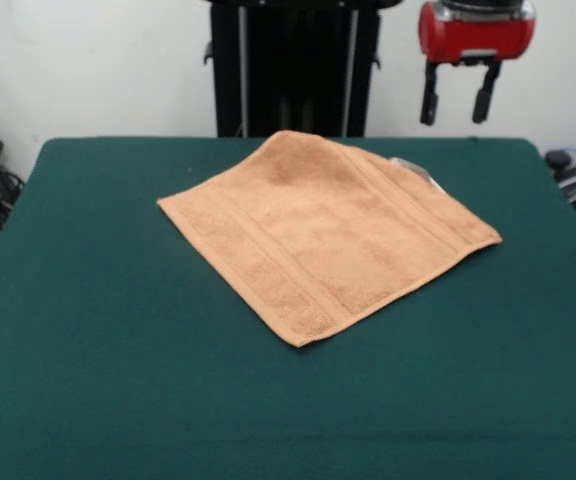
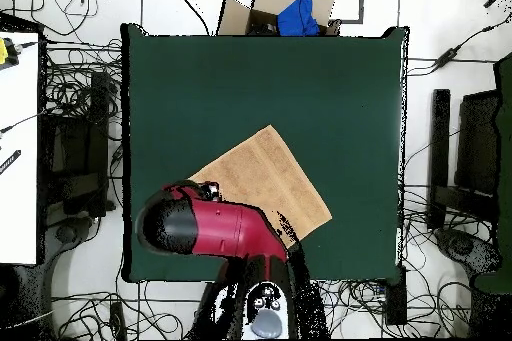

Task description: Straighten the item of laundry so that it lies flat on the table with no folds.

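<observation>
One towel point(image 1: 323, 232) lies spread on the table point(image 1: 118, 380), end effector point(image 1: 458, 100) open above.

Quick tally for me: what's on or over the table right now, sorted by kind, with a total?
Towels: 1, the orange-tan towel, spread out on the table
Grippers: 1, the gripper, raised above the far edge, fingers apart, holding nothing
Tables: 1, green
Total: 3
</observation>
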